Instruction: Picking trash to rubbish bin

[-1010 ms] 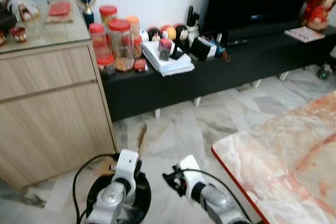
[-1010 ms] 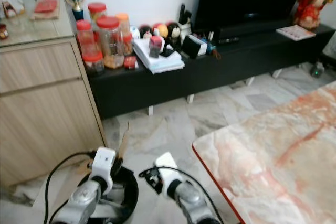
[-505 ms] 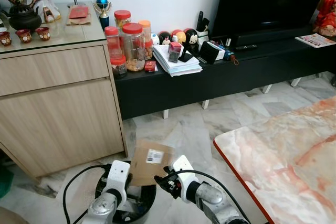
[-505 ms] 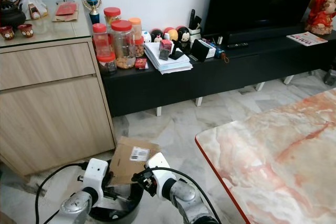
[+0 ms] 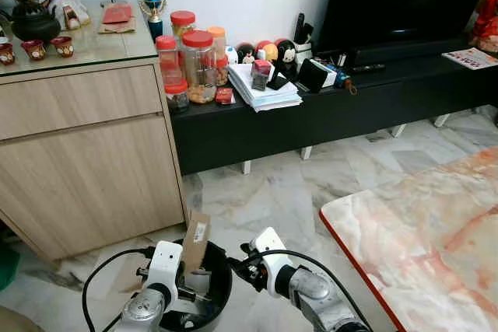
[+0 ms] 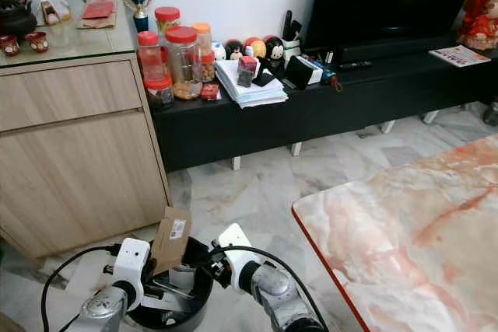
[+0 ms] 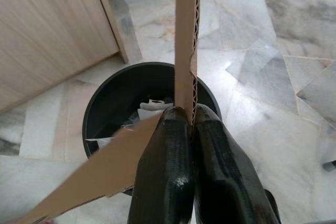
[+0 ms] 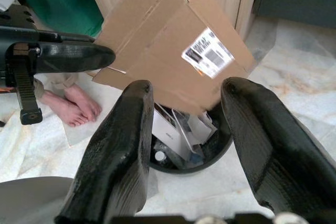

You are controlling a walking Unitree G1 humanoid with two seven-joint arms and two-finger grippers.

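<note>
The left hand (image 7: 184, 124) is clamped on the cardboard sheet (image 5: 195, 240), which stands edge-up directly over the black rubbish bin (image 5: 220, 289), long axis vertical. The right hand (image 5: 240, 258), fingers apart, waits just beside the bin's rim.

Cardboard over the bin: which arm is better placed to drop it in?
Left. The left gripper is shut on the cardboard directly above the bin; the right gripper is open beside it, holding nothing.
</note>
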